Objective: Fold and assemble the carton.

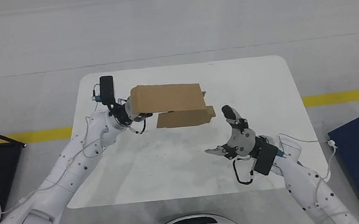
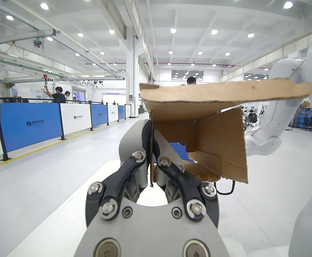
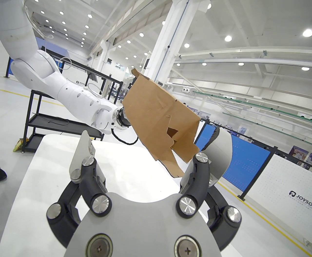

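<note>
Clamping the carton (image 1: 165, 97), left jaws sit half-hidden; right jaws gape wide.

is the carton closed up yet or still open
Still open. The carton is opened into a box shape, but its end flaps stick out unfolded, and the left wrist view looks into its hollow inside.

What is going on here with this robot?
The robot's left hand is shut on one wall of a brown cardboard carton, holding it partly unfolded above the white table. The right hand is open beside the carton's loose flaps, not gripping them.
</note>
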